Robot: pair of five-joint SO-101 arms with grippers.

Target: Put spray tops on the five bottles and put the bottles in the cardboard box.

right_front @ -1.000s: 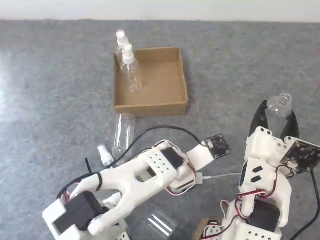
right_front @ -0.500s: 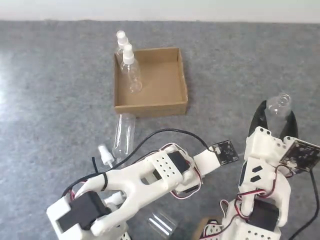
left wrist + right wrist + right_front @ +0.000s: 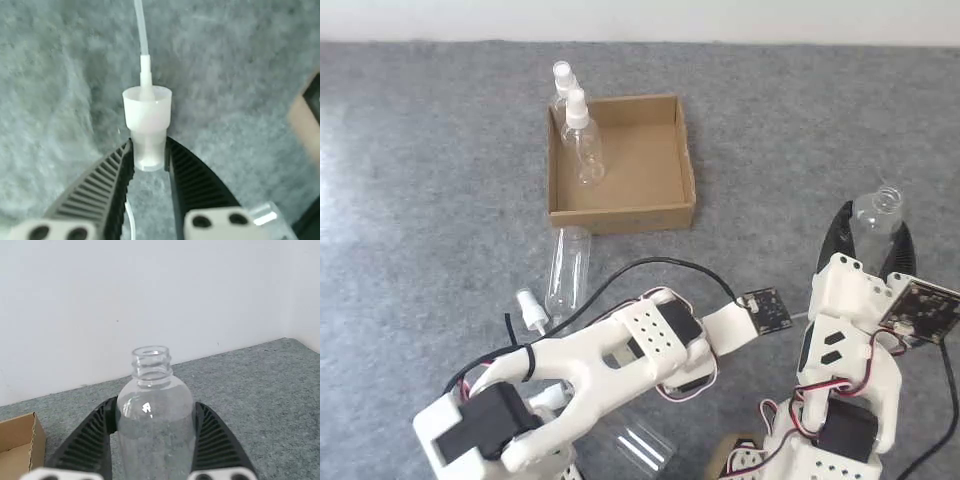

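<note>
**A thin tube, a small neck, and two arms that must meet**

The left gripper [image 3: 147,150] has its fingers clamped on the narrow end of a spray top [image 3: 147,117], with the dip tube [image 3: 141,30] sticking out ahead of it, low over the grey table [image 3: 420,150]. At the near right, the right gripper [image 3: 867,238] has its fingers closed around the body of an open bottle [image 3: 877,212], held upright with the neck bare.

I'd worry about that tube. It is long and slender, so if it comes in off-line it could catch the rim and bend instead of going down the neck. The top is pinched only at its slim end, so a sideways push could make it swivel between the fingers. Pressing down too hard might tip the smooth, clear bottle in its grip. The arms stand close together and could also bump each other.

Bottles, I count five:
- the one held at the right
- a capped bottle [image 3: 582,140] in the far left of the cardboard box [image 3: 688,160]
- a second capped bottle [image 3: 560,82] at the box's far left corner; I cannot tell if it is inside or outside
- a bare bottle [image 3: 567,270] lying just near of the box
- another clear bottle [image 3: 642,447] lying by the arm bases

Spray tops, I find five: two fitted, one gripped, one loose spray top [image 3: 530,310] lying left of the bare bottle, and another partly hidden by the left arm. There is one box.
</note>
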